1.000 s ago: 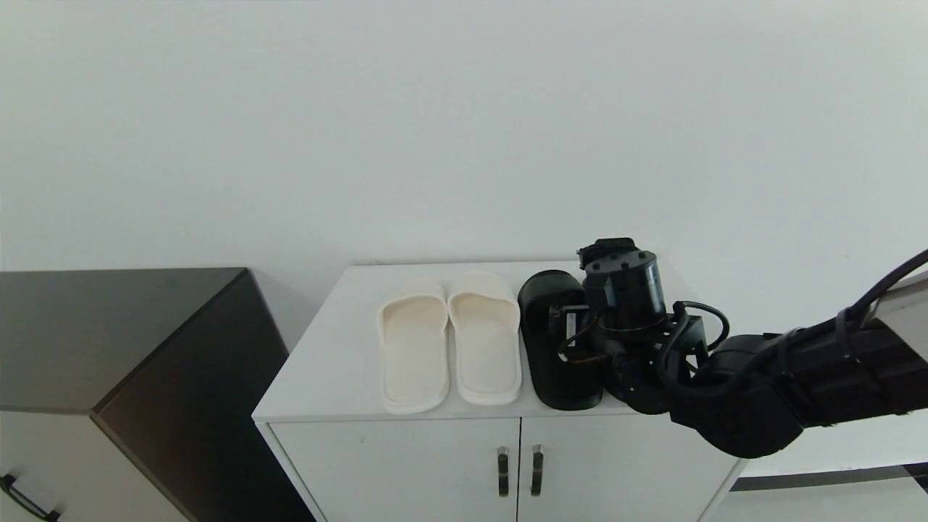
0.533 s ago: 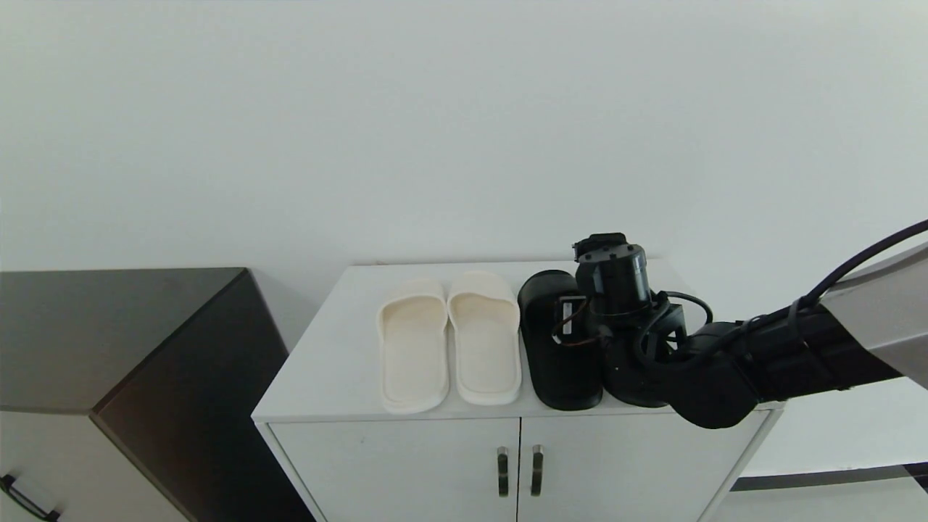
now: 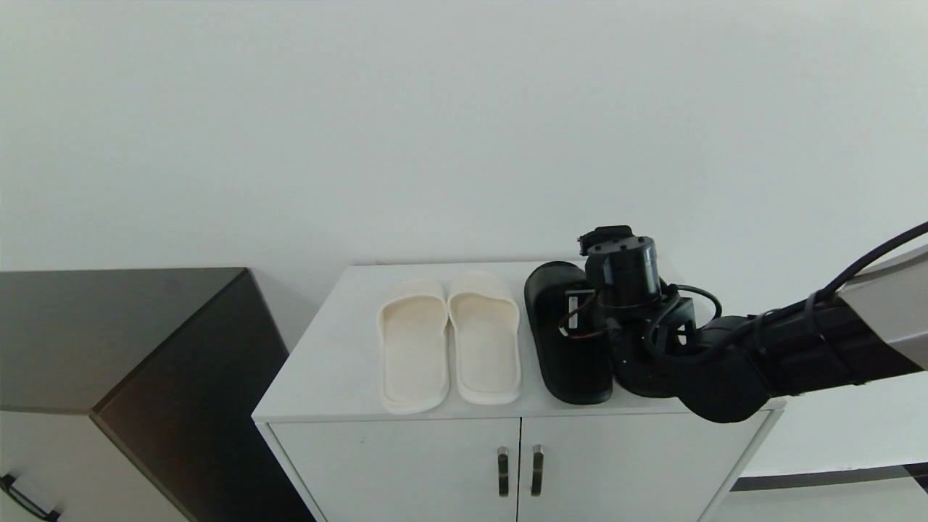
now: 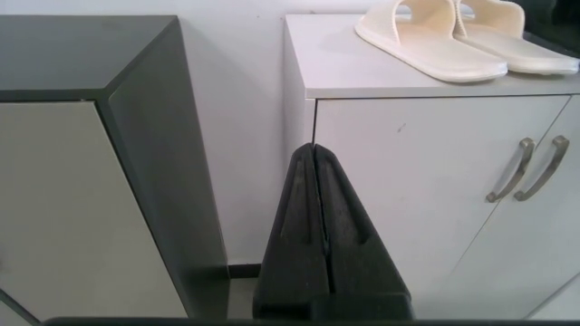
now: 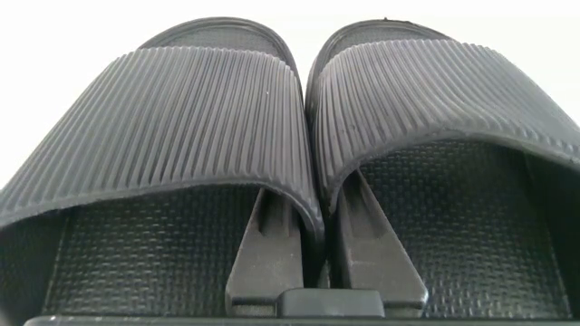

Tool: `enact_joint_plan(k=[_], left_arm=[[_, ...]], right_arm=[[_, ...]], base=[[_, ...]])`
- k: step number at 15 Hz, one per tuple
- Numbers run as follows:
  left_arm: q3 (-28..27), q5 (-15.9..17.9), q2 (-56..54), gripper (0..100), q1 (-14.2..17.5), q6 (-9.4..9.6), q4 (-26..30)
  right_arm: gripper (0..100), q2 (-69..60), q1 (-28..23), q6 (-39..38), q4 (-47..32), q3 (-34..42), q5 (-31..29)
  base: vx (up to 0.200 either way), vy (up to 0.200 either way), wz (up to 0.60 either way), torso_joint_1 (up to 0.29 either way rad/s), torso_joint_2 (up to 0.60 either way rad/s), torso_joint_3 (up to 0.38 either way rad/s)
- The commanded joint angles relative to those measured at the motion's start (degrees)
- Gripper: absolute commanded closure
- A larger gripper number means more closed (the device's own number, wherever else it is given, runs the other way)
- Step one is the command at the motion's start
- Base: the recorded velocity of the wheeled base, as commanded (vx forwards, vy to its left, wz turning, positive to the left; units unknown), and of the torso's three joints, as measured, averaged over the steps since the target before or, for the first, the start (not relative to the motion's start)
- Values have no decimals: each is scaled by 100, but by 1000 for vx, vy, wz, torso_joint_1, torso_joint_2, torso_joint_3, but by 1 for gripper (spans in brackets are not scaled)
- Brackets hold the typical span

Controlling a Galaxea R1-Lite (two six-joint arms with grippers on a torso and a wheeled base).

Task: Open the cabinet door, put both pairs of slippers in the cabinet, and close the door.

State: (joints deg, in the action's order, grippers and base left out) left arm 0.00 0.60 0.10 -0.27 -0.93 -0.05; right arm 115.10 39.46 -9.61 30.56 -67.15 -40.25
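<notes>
Slippers in black [image 3: 573, 341] are lying side by side on the cabinet [image 3: 326, 377] top, toward its right end. The right gripper [image 5: 314, 204] is pinching them at a narrow gap: one finger [image 5: 263, 249] is sitting inside each slipper under its strap, with the two inner strap edges pressing between them. White slippers [image 3: 449, 341] are resting mid-top, just beside the black pair. Both cabinet doors are standing closed, handles [image 3: 516, 471] together. The left gripper [image 4: 314, 163] is hanging low by the cabinet's left side, fingers pressed together, holding nothing.
</notes>
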Motion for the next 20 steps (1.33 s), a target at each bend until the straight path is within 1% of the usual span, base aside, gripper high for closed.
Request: enact_joint_plan(k=[1,3,4,5,6,7,9,11,20], left_arm=[[0,2,-1,100,0,-4,-4],[0,19,-1,100,0,-4,-4],[0,19,-1,100,0,-4,-4],[0,19,-1,100,0,-4,-4],[0,11,-1,100,0,-4,-4],[0,11,-1,100,0,-4,-4],[0,19,-1,100,0,-4,-4],[0,19,-1,100,0,-30,-4],[0,11,-1,100,0,-39,-4]], right_arm=[[100,-673,9,222,2,307,35],[100,-1210,35,328,-6,685,360],[100,-1579,97,354,-15,958,650],[100,-2176,237,372,-68,1529,1151],[100,-2695,431,468,-182,2030,1397],[100,-3003,554,521,-323,2241,1661],[100,-3556,765,521,-824,2513,2856],[100,-3600,809,512,-850,2768,3357],[100,-3512,826,495,-824,2856,3401]], base=[[0,0,0,0,0,0],[0,0,0,0,0,0],[0,0,0,0,0,0],[0,0,0,0,0,0],[0,0,0,0,0,0],[0,0,0,0,0,0],[0,0,0,0,0,0],[0,0,0,0,0,0],[0,0,0,0,0,0]])
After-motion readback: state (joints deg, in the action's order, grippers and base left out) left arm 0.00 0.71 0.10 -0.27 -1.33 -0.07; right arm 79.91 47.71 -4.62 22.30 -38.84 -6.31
